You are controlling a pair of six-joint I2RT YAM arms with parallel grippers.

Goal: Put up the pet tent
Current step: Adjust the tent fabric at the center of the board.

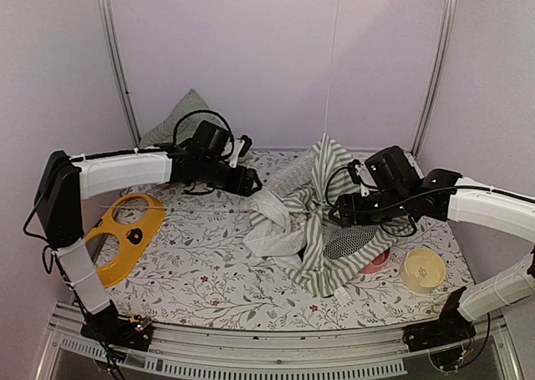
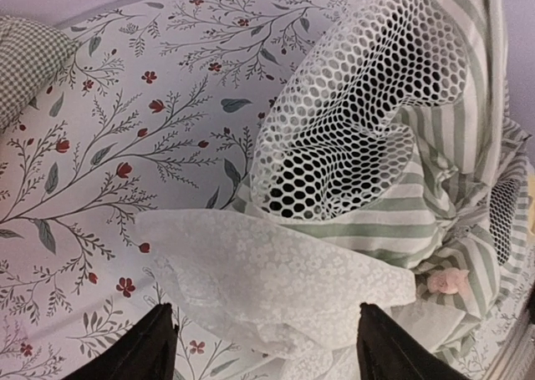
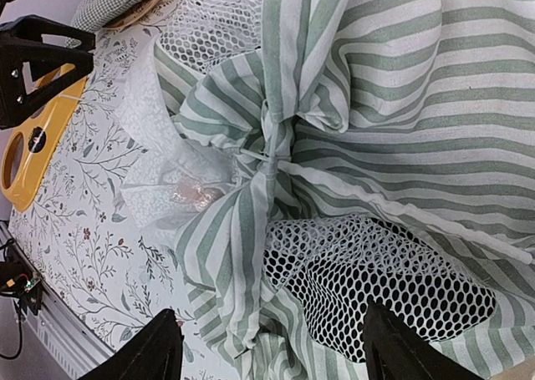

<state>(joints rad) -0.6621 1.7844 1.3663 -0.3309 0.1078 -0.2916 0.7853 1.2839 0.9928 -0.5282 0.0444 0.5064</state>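
The pet tent [image 1: 316, 198] lies crumpled in the middle of the table, a heap of green-and-white stripes, white mesh and a white flowered sheet. My left gripper [image 1: 251, 182] is at its left edge. In the left wrist view that gripper [image 2: 267, 351] stands open, with the white flowered sheet [image 2: 276, 271] lying between its fingers and the mesh panel [image 2: 351, 121] beyond. My right gripper [image 1: 334, 215] is at the heap's right side. In the right wrist view it [image 3: 276, 351] is open over a striped fold [image 3: 238, 255] and a mesh panel [image 3: 376, 280]. Neither holds anything.
A yellow two-hole bowl stand [image 1: 125, 234] lies at the left. A pink bowl [image 1: 376, 261] pokes out from under the tent, with a cream bowl [image 1: 422, 270] to its right. A green checked cushion [image 1: 180, 117] leans in the back left corner. Walls close off three sides.
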